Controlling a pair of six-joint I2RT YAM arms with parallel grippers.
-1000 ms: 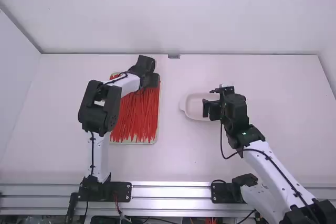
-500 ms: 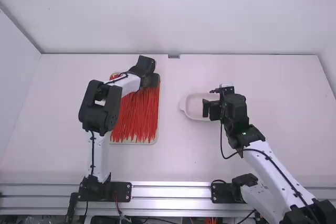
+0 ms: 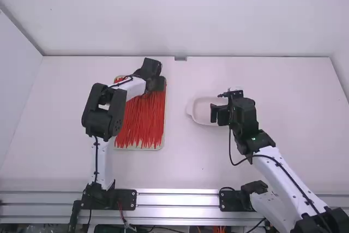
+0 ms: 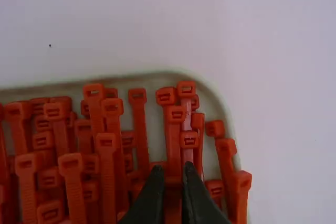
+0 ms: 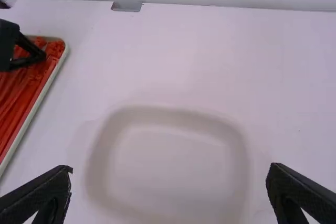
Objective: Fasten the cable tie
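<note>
Nothing much has moved: both arms sit where they were, so I think the pick-up is only just starting. At the far end of the tray (image 4: 212, 88) of red ties (image 4: 105, 145), the left end effector (image 4: 171, 167) is almost shut, with one tie (image 4: 174, 140) between its fingers; it looks pinched. Wide open and holding nothing, the right end effector (image 5: 168, 176) hangs above the white dish (image 5: 168, 156) on the counter (image 3: 283, 85). No tie is looped yet.

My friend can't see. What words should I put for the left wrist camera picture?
The left gripper pinches one red cable tie between its two black fingers, in a pile of red cable ties on a beige tray. White table lies beyond the tray.
</note>
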